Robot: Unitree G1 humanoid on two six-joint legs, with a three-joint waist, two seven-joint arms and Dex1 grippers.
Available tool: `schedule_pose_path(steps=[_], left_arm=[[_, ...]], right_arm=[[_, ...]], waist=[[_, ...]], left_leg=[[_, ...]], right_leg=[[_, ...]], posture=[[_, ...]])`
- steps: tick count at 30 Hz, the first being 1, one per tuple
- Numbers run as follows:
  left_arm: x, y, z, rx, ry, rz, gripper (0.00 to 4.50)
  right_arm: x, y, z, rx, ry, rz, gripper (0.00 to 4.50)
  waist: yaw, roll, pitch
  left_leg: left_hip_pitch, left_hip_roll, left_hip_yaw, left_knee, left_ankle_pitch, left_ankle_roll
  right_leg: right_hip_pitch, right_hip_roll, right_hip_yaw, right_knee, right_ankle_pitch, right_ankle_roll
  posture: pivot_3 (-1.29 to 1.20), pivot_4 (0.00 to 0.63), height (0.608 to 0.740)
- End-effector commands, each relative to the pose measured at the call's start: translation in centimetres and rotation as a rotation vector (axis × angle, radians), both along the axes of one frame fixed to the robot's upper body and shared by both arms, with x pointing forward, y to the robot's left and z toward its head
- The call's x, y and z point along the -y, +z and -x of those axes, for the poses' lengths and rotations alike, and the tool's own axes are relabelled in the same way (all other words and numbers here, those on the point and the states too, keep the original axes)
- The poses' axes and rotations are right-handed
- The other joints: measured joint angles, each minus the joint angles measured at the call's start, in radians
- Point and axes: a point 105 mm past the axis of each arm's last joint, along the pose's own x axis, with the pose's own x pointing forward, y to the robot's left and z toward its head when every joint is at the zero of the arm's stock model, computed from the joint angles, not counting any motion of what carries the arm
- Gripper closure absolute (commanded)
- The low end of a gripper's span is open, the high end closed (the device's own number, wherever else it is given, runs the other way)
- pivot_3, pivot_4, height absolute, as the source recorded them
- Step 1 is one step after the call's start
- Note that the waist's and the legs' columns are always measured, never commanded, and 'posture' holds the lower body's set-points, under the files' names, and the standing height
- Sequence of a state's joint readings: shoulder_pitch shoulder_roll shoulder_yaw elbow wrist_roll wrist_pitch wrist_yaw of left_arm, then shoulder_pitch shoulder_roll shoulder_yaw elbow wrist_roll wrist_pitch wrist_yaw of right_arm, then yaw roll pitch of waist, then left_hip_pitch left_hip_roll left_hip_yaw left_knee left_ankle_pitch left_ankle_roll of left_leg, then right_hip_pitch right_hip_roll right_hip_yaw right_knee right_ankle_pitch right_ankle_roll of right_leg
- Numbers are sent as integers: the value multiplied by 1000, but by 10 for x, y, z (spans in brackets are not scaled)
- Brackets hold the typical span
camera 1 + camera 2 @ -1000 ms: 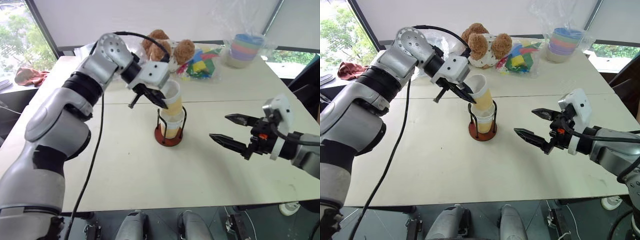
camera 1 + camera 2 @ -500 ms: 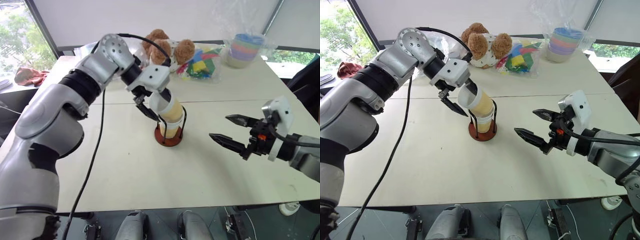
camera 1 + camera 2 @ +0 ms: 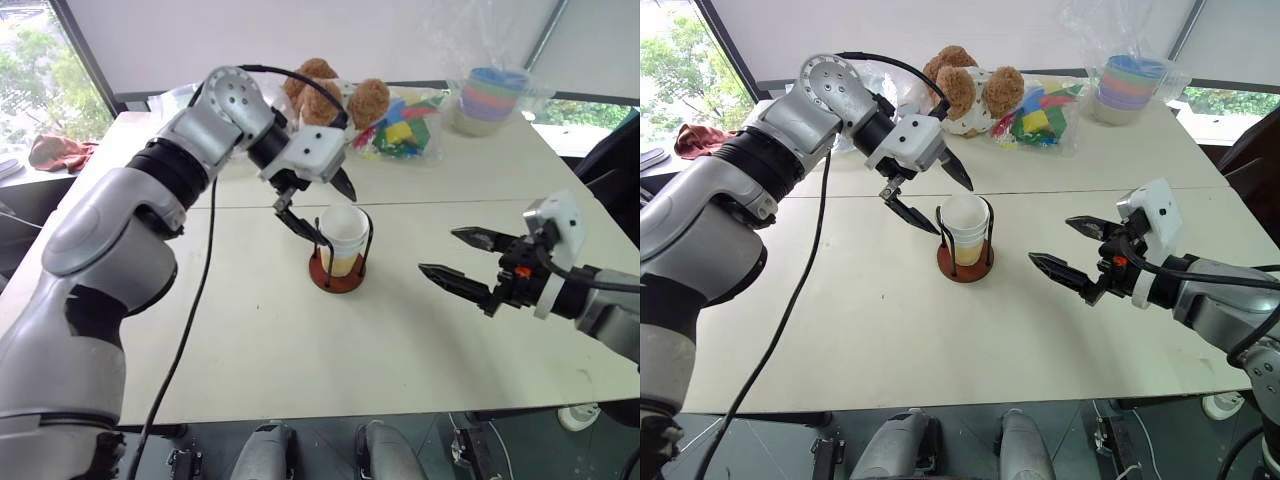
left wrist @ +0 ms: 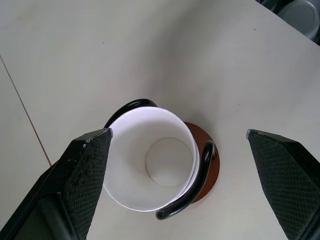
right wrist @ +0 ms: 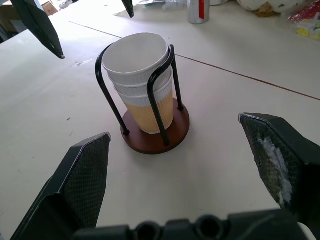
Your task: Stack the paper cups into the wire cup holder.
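Cups: paper cups (image 5: pixel 141 75) nested three deep inside wire cup holder (image 5: pixel 150 131), mid-table (image 3: pixel 250 330), top rim slightly askew against one loop. Left gripper (image 3: pixel 928 196) poised over the stack, fingers spread and empty. Right gripper (image 3: pixel 462 260) apart, waiting well aside. Best to lift straight up, clear of wires, not nudging the rim

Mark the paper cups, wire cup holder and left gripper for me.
paper cups (image 5: pixel 136 55), right wrist view, white inside of the top cup.
wire cup holder (image 5: pixel 182 120), right wrist view, bare edge of the reddish-brown base.
left gripper (image 3: pixel 934 196), right eye view, midway between its open fingertips, above the cups.
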State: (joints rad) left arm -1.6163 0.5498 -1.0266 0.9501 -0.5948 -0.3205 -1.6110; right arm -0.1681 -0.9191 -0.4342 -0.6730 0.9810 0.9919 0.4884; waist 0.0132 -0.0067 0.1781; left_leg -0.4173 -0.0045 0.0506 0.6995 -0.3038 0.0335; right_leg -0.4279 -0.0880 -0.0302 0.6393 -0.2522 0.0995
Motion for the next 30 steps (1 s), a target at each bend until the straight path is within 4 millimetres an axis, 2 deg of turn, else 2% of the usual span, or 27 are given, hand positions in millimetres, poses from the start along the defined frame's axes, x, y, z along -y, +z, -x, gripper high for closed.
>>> schedule_pose_path(steps=[1, 3, 5, 7, 9, 11, 13, 15, 17, 20, 22, 25, 27, 30], left_arm=[[2, 21, -1, 61, -3, 48, 50], [0, 37, -5, 57, 44, 125, 50], [-12, 50, -11, 30, 118, 216, 50], [-32, 54, -18, -26, 212, 301, 50], [-60, 49, -29, -98, 349, 420, 50], [-88, 33, -39, -132, 493, 524, 50], [-115, 4, -42, -157, 637, 615, 50], [-133, -23, -38, -160, 779, 705, 50], [-150, -46, -29, -75, 931, 801, 50], [-168, -56, -18, 24, 1124, 950, 50], [-176, -61, -8, 72, 1257, 1081, 50], [-177, -81, 10, 98, 1407, 1170, 50], [-170, -99, 21, 34, 1481, 1219, 50], [-163, -112, 28, -15, 1535, 1242, 50]], right_arm=[[0, 6, 0, 37, -1, 4, 0], [1, 5, 1, 36, -1, 2, 0], [4, 4, 4, 30, 3, -5, 0], [11, 1, 6, 22, -3, 8, 0], [25, -4, 0, 17, -46, 19, 0], [37, -11, -10, 27, -102, 18, 0], [48, -23, -26, 48, -174, 8, 0], [57, -34, -40, 77, -242, -2, 0], [69, -39, -52, 131, -335, -34, 0], [84, -40, -62, 198, -435, -78, 0], [93, -39, -66, 252, -508, -110, 0], [103, -39, -67, 309, -600, -164, 0], [101, -44, -66, 315, -621, -195, 0], [99, -50, -65, 314, -639, -220, 0]], waist=[[0, 0, 0], [0, 0, 0], [0, 0, 0], [-1, 0, 0], [-8, 0, 0], [-16, 2, -1], [-28, 3, -2], [-32, 1, -1], [-28, 0, -1], [-8, -1, 0], [5, -1, -1], [5, 0, -4], [3, 0, -4], [0, 0, -4]], left_leg=[[0, 0, 0, 0, 0, 0], [0, 0, 0, 0, 0, 0], [0, 0, 0, 0, 0, 0], [0, 0, 0, 0, 0, 0], [0, 0, 0, -1, 0, 1], [2, 0, 1, -1, -1, 1], [6, 1, 1, -2, 0, 1], [9, 1, 2, -2, 0, 1], [8, 1, 1, -2, 1, -2], [5, 0, 0, -2, 5, -9], [5, -1, 0, -1, 4, -7], [9, -4, -1, -1, 3, -6], [11, -5, -1, -2, 3, -6], [11, -4, -1, -2, 3, -6]], right_leg=[[0, 0, 0, 0, 0, 0], [0, 0, 0, 0, 0, 0], [0, 0, 0, 0, 0, 0], [0, 0, 0, -1, 0, 0], [0, 1, 0, -1, 0, 0], [0, 1, 0, 0, 0, 0], [3, 0, 1, 2, 0, 1], [4, 0, 3, 6, 0, 1], [2, -1, 4, 7, 0, 1], [0, -6, 4, 8, 0, 1], [1, -7, 3, 7, 0, 1], [6, -11, 3, 6, 0, 1], [9, -11, 3, 6, 0, 1], [8, -9, 3, 7, 0, 1]], posture=[[0, 150, 740], [0, 150, 740], [0, 150, 740], [0, 150, 740], [0, 150, 740], [0, 150, 740], [0, 150, 740], [0, 150, 740], [0, 150, 740], [0, 150, 740], [0, 150, 740], [0, 150, 740], [0, 150, 740], [0, 150, 740]])
